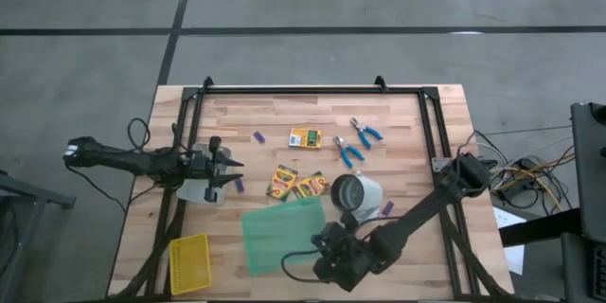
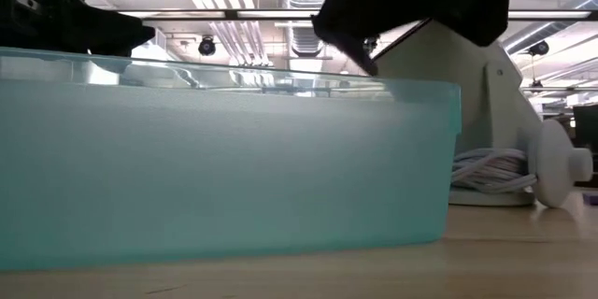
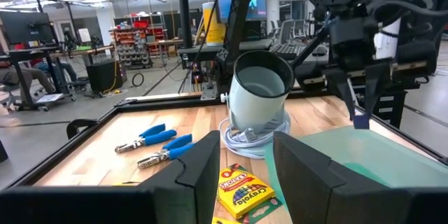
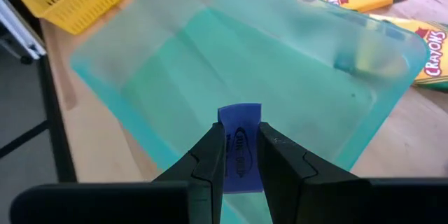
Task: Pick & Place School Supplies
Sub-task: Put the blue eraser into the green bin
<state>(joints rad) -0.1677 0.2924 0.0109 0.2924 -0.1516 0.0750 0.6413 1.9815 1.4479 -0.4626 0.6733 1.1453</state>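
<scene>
My right gripper (image 4: 240, 155) hangs over the translucent green tray (image 4: 231, 63), shut on a small purple-blue oblong piece (image 4: 240, 122). The left wrist view shows that piece (image 3: 361, 119) below the right arm's fingers. My left gripper (image 3: 245, 171) is open above the table's left part (image 1: 235, 172), touching nothing. Three yellow-and-green crayon boxes (image 1: 305, 137) (image 1: 281, 182) (image 1: 311, 186) lie flat on the table. Two blue-handled tools (image 1: 365, 131) (image 1: 347, 151) lie past them. Loose purple pieces (image 1: 257, 136) (image 1: 240, 186) (image 1: 386, 208) rest on the wood. My right gripper pinches the purple-blue piece between its two fingers (image 4: 210, 155), which come from above, slanting down. The piece lies along the fingers, and its free end (image 4: 240, 114) sticks out past the fingertips. It is lifted clear above the tray's floor.
A white cup-like object (image 1: 355, 192) with a coiled cord stands beside the tray's far right corner. A yellow mesh basket (image 1: 189, 263) sits at the near left corner. A black frame (image 1: 312, 90) borders the table. In the low view the tray's wall (image 2: 224, 177) fills the foreground.
</scene>
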